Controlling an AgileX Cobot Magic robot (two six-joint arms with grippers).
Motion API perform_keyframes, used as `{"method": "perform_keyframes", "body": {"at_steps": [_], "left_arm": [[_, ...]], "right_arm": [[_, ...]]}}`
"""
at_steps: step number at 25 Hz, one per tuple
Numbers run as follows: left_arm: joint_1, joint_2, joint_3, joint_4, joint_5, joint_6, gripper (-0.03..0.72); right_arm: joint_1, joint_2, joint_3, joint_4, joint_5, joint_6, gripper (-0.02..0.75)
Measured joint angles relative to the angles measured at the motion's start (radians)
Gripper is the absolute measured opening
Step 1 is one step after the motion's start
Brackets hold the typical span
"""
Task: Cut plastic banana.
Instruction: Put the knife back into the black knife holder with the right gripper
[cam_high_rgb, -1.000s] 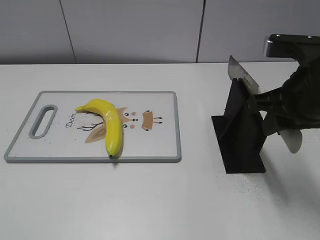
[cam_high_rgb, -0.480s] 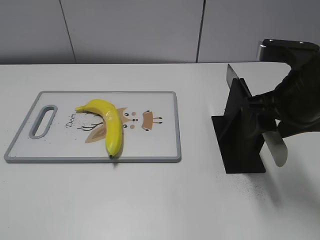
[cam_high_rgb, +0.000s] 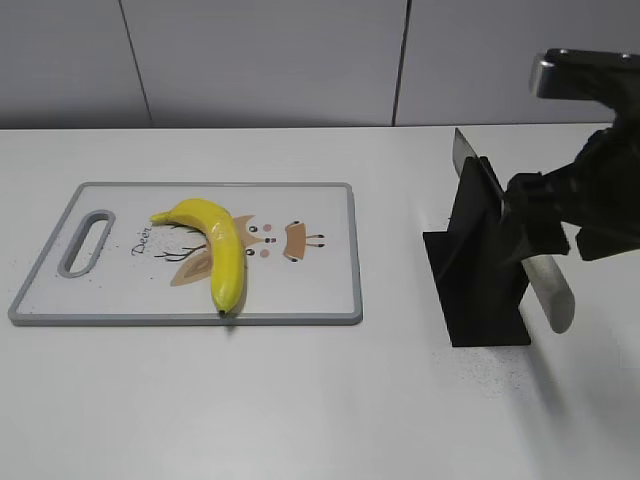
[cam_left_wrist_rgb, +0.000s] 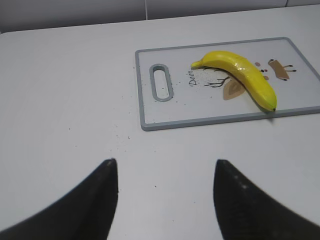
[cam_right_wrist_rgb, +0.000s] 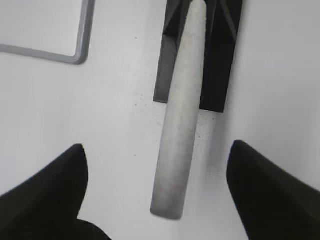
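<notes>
The yellow plastic banana (cam_high_rgb: 220, 248) lies on a white cutting board (cam_high_rgb: 310, 290) with a deer print, at the table's left; it also shows in the left wrist view (cam_left_wrist_rgb: 242, 76). A knife rests in a black stand (cam_high_rgb: 480, 270), blade (cam_high_rgb: 472, 160) up at the back, grey handle (cam_high_rgb: 550, 290) sticking out toward the front. My right gripper (cam_right_wrist_rgb: 156, 155) is open, its fingers either side of the handle (cam_right_wrist_rgb: 180, 120) without touching it. My left gripper (cam_left_wrist_rgb: 165, 172) is open and empty over bare table, short of the board (cam_left_wrist_rgb: 200, 120).
The white table (cam_high_rgb: 300, 400) spreads around the board and the stand. A grey panelled wall (cam_high_rgb: 250, 60) runs along the back. The board's corner (cam_right_wrist_rgb: 75, 50) shows left of the stand in the right wrist view.
The right arm has shifted around the knife handle, and the knife has tilted so its handle now hangs lower and closer to the stand. The banana and board have not moved.
</notes>
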Motion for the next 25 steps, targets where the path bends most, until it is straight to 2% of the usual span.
{"method": "perform_keyframes", "body": {"at_steps": [6,10,15,20,25], "left_arm": [[0.000,0.000,0.000,0.000,0.000,0.000,0.601],[0.000,0.000,0.000,0.000,0.000,0.000,0.602],[0.000,0.000,0.000,0.000,0.000,0.000,0.602],[0.000,0.000,0.000,0.000,0.000,0.000,0.601],[0.000,0.000,0.000,0.000,0.000,0.000,0.594]], "right_arm": [[0.000,-0.239,0.008,0.025,0.084,-0.139,0.655],[0.000,-0.416,0.075,0.026,0.090,-0.244,0.640],[0.000,-0.630,0.218,0.000,0.098,-0.271,0.599],[0.000,-0.844,0.348,-0.008,0.119,-0.275,0.590],[0.000,-1.015,0.391,-0.014,0.185,-0.287,0.590]]}}
